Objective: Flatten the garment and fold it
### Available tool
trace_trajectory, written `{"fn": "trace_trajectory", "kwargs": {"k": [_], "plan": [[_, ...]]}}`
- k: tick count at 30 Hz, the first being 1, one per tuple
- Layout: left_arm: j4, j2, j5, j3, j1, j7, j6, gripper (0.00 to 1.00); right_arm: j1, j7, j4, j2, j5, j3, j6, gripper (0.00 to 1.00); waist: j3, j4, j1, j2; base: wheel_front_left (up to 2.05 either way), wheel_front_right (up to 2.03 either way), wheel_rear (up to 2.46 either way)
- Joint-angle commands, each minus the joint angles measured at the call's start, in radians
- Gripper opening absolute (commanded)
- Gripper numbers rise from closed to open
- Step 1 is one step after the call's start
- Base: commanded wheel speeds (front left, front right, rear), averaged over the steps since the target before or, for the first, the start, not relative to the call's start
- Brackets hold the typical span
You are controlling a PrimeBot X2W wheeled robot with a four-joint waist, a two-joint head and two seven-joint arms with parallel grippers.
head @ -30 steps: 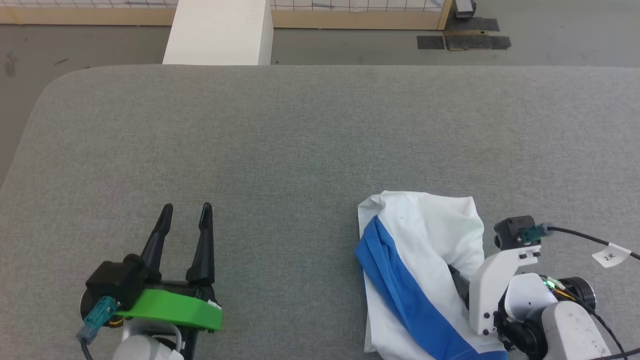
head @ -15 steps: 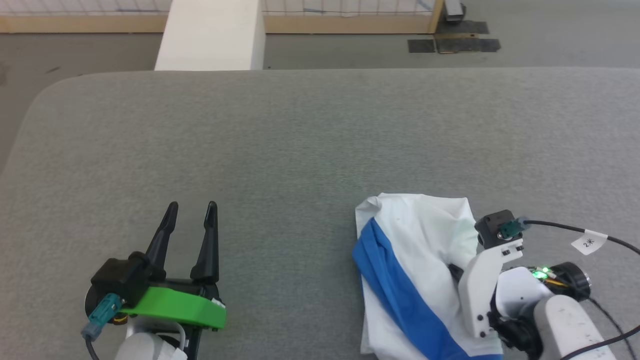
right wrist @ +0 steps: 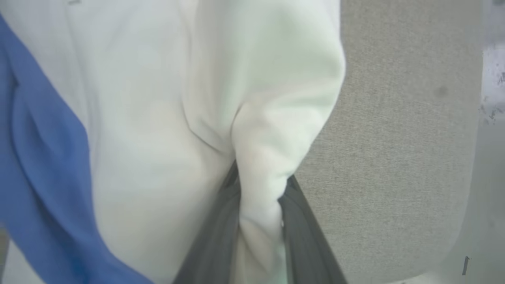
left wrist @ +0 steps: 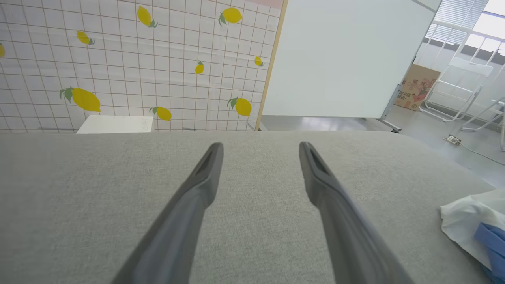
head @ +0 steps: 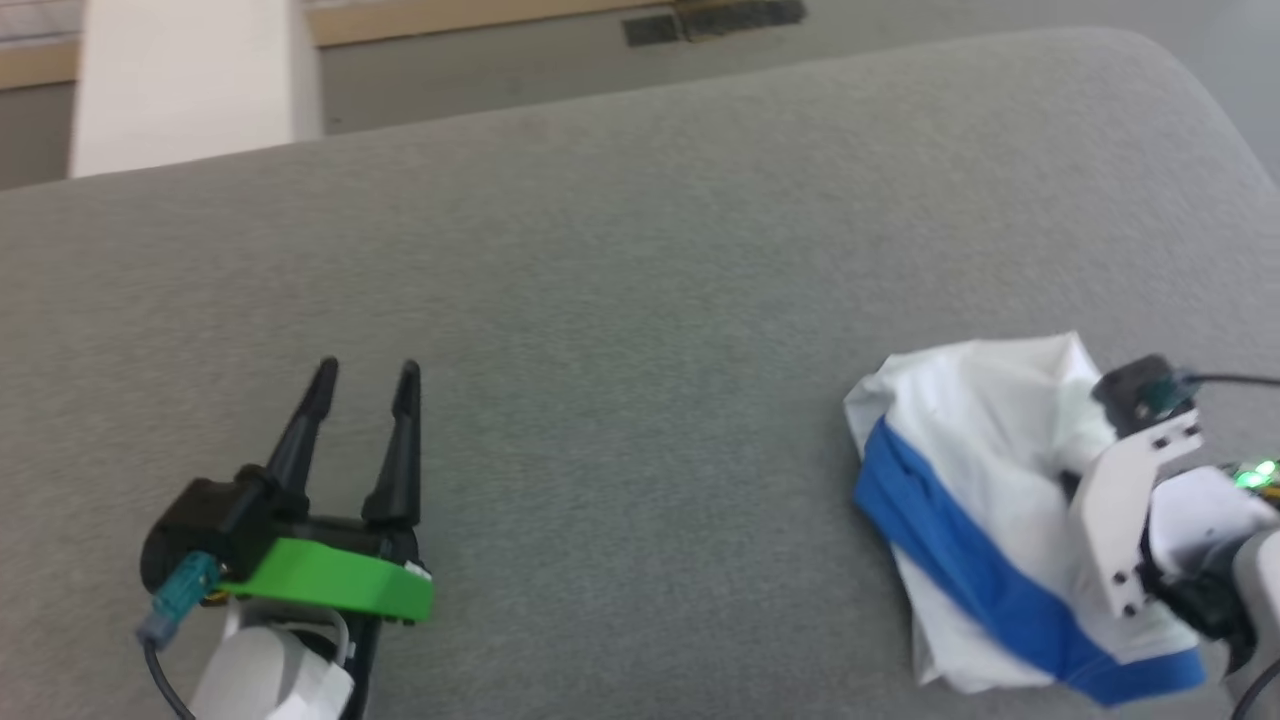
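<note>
The garment [head: 975, 470] lies bunched at the right of the grey table [head: 640, 260], white cloth with a royal-blue band along its near-left side. My right gripper [right wrist: 260, 197] is shut on a fold of its white cloth [right wrist: 165, 118], and the cloth hides the fingertips. In the head view the right wrist's white mount [head: 1125, 510] stands against the garment's right side. My left gripper [head: 365, 375] rests open over bare table at the lower left, well apart from the garment. Its fingers [left wrist: 205, 173] hold nothing, and the garment's edge [left wrist: 469, 219] shows at far right.
The table's rounded far-right corner [head: 1180, 70] is close to the garment, and floor lies beyond it. A white block [head: 185, 85] stands behind the table's far edge at the left. A black cable [head: 1235, 380] runs from the right wrist.
The head camera has swung, shifting the whole picture. My right gripper, since shut on the garment, now lies farther to the right of the left gripper than before. The left gripper stays open.
</note>
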Motion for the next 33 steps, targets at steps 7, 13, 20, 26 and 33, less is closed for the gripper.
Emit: {"fn": "trace_trajectory", "kwargs": {"k": [7, 13, 20, 26, 33], "plan": [[-0.076, 0.069, 0.030, 0.017, -0.087, 0.038, 0.000, 1.00, -0.155, -0.106, 0.103, -0.033, -0.016, -0.108, -0.002, 0.00, 0.251, -0.147, 0.0000, 0.0061, 0.00, 0.00, 0.00], [-0.165, 0.109, 0.042, 0.037, -0.099, 0.082, 0.015, 1.00, -0.275, -0.195, 0.256, -0.055, -0.061, -0.209, -0.002, 0.00, 0.349, -0.127, 0.0000, 0.0061, 0.00, 0.00, 0.00], [-0.246, 0.144, 0.045, 0.060, -0.098, 0.123, 0.030, 1.00, -0.410, -0.287, 0.379, -0.110, -0.121, -0.281, -0.002, 0.00, 0.432, -0.083, 0.0000, 0.0061, 0.00, 0.00, 0.00], [-0.293, 0.154, 0.047, 0.064, -0.097, 0.142, 0.040, 1.00, -0.503, -0.376, 0.446, -0.172, -0.134, -0.292, -0.002, 0.00, 0.475, -0.045, 0.0000, 0.0061, 0.00, 0.00, 0.00], [-0.312, 0.160, 0.040, 0.074, -0.079, 0.140, 0.053, 1.00, -0.589, -0.466, 0.558, -0.199, -0.139, -0.288, -0.002, 1.00, 0.496, -0.026, 0.0000, 0.0061, 0.00, 0.00, 0.00]]}}
